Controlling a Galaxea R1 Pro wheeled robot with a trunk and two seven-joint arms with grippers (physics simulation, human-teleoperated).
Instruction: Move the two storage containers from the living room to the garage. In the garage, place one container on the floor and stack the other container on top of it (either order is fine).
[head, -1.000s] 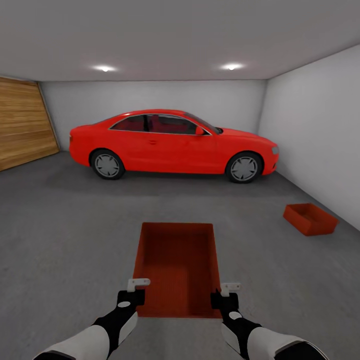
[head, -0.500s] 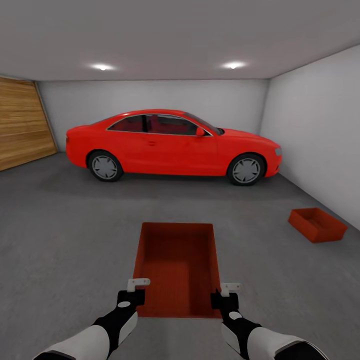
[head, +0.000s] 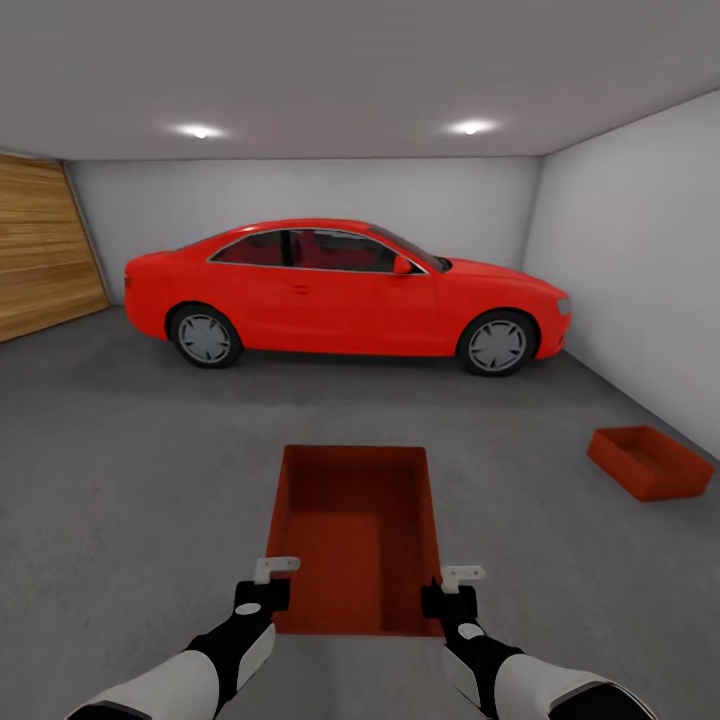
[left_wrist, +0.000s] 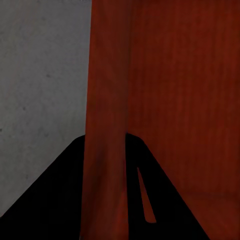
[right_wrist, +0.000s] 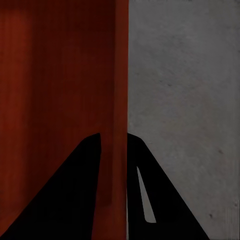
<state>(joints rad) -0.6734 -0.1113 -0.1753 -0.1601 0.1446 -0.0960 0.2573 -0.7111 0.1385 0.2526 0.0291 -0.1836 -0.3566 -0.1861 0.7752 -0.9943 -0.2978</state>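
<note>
I hold one orange-red storage container (head: 355, 530) out in front of me above the dark grey garage floor (head: 130, 480). My left gripper (head: 268, 590) is shut on its left wall near the close corner, and my right gripper (head: 452, 595) is shut on its right wall. In the left wrist view the thin wall (left_wrist: 105, 100) runs between the dark fingers (left_wrist: 55, 205); the right wrist view shows the opposite wall (right_wrist: 117, 90) pinched the same way. The other storage container (head: 650, 462) sits on the floor at the right, close to the white wall.
A red car (head: 345, 295) is parked across the far side of the garage. A wooden door (head: 45, 245) fills the left wall and a white wall (head: 640, 260) runs along the right. Open grey floor lies between me and the car.
The whole picture has shifted: the car looks slightly larger and the floor container sits lower and further right, so the camera has moved forward. Both grippers and the held container keep their pose.
</note>
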